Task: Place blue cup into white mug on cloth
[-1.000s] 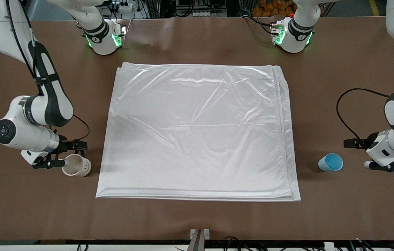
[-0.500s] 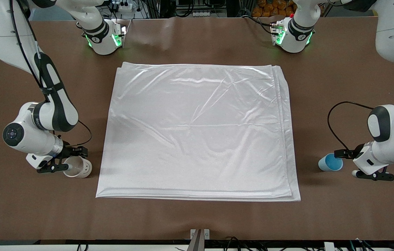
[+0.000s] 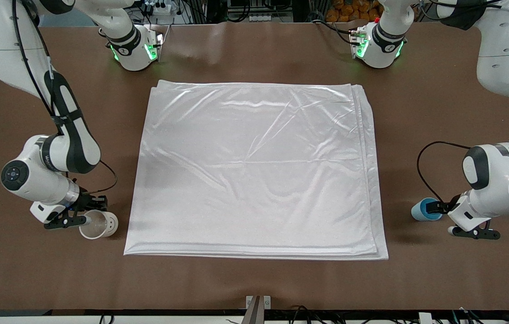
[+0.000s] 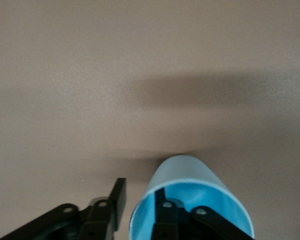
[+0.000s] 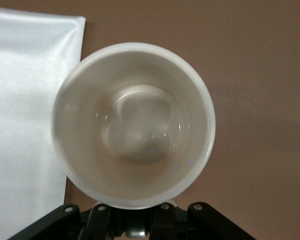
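I am working both arms at once, and the job is barely under way. My right pincer (image 3: pixel 84 219) is sitting at the white mug (image 3: pixel 98 224), which is resting on the bare worktop (image 3: pixel 254 279) just beside the cloth's (image 3: pixel 254 171) corner toward the right arm's end; in the right wrist view the mug's rim (image 5: pixel 132 125) is lying right at my fingers, but I cannot tell whether they are gripping its wall or only straddling it. My left pincer (image 3: pixel 450 218) is down at the blue cup (image 3: pixel 423 210), which is standing upright on the worktop near the left arm's end, close to the cloth's edge but apart from it. In the left wrist view one finger (image 4: pixel 166 220) is reaching inside the cup's (image 4: pixel 187 177) mouth and the other (image 4: pixel 107 212) is standing outside the wall, with a gap showing, so I am judging this pincer spread and not yet pinching. Still ahead, as I am reading it: getting the mug onto the cloth, lifting the cup, and lowering it into the mug.
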Tool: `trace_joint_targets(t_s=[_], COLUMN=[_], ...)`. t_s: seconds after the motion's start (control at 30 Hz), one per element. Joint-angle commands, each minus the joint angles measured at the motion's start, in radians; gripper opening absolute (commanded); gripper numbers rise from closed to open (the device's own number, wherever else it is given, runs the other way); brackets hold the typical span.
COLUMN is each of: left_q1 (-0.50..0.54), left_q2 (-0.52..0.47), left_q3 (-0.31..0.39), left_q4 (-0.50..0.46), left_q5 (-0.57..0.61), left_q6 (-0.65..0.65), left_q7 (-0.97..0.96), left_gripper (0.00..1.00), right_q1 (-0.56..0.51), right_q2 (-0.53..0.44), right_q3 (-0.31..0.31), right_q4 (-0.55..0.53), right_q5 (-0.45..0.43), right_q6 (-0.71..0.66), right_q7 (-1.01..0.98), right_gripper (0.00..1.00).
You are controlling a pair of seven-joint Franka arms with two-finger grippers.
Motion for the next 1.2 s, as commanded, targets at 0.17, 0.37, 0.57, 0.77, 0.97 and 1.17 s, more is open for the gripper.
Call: trace_joint_targets(t_s=[0.17,0.37,0.57,0.77,0.97,1.17], left_q1=[0.0,-0.008,-0.052,-0.126,-0.189,-0.259], left_q2=[-0.014,-0.057,-0.106,-0.15,-0.169,-0.19], left_q3=[0.0,-0.009,-0.011,-0.014,-0.012,-0.014], left_q4=[0.021,0.021,0.021,0.021,0.021,0.021], left_q5=[0.024,0.018,0.007,-0.003,-0.104,-0.172], left_q6=[-0.002,-0.046,-0.126,-0.213,-0.275,-0.279], left_q7=[-0.019,-0.028,-0.085,-0.217,-0.306,-0.395], left_gripper=[0.0,0.0,0.0,0.0,0.0,0.0], right_q1=[0.293,0.448,0.532,0.595,0.635,0.673], right_q2=[0.056,0.148,0.253,0.329,0.379,0.417], right_q3=[0.006,0.006,0.006,0.003,0.0,-0.008], right_q4=[0.02,0.053,0.112,0.144,0.185,0.205], right_q5=[-0.013,-0.054,-0.132,-0.135,-0.142,-0.155], right_q6=[0.087,0.18,0.179,0.232,0.246,0.295], right_q7=[0.373,0.555,0.7,0.709,0.711,0.714], right_gripper=[0.0,0.0,0.0,0.0,0.0,0.0])
